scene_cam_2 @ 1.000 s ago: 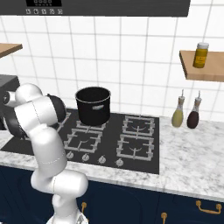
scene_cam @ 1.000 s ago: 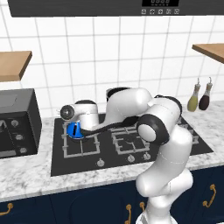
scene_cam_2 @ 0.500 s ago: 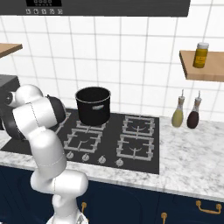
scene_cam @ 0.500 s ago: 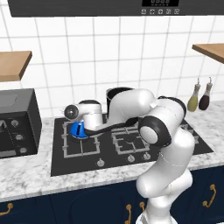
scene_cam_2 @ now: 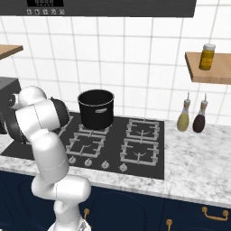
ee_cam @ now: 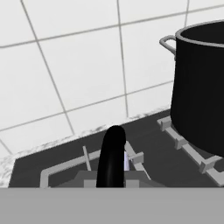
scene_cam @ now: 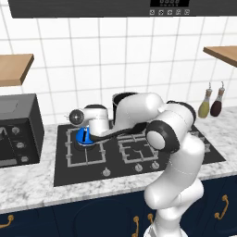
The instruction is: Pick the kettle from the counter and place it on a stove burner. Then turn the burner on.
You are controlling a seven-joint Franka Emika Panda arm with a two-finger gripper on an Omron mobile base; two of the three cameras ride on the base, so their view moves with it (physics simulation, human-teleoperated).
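The small bright-blue kettle [scene_cam: 83, 137] hangs low over the back part of the wide left stove burner [scene_cam: 86, 155], at the left end of the black hob. My gripper [scene_cam: 91, 137] is shut on the kettle, reaching in from the right. I cannot tell whether the kettle's base touches the grate. In the hand view the kettle's black arched handle [ee_cam: 111, 158] rises in the middle, a sliver of blue [ee_cam: 126, 162] beside it, with the grey grate [ee_cam: 61, 169] below. The speckled counter [scene_cam: 32, 183] runs along the hob's front.
A tall black stockpot [scene_cam_2: 95, 108] stands on the rear middle burner, just right of the kettle and close in the hand view [ee_cam: 201, 87]. A dark microwave [scene_cam: 16, 127] sits left of the hob. Knobs [scene_cam: 106, 172] line the hob's front. Two bottles [scene_cam_2: 191, 116] stand at the right.
The gripper has carried the kettle a little to the right, further over the left burner. The pot and bottles have not moved.
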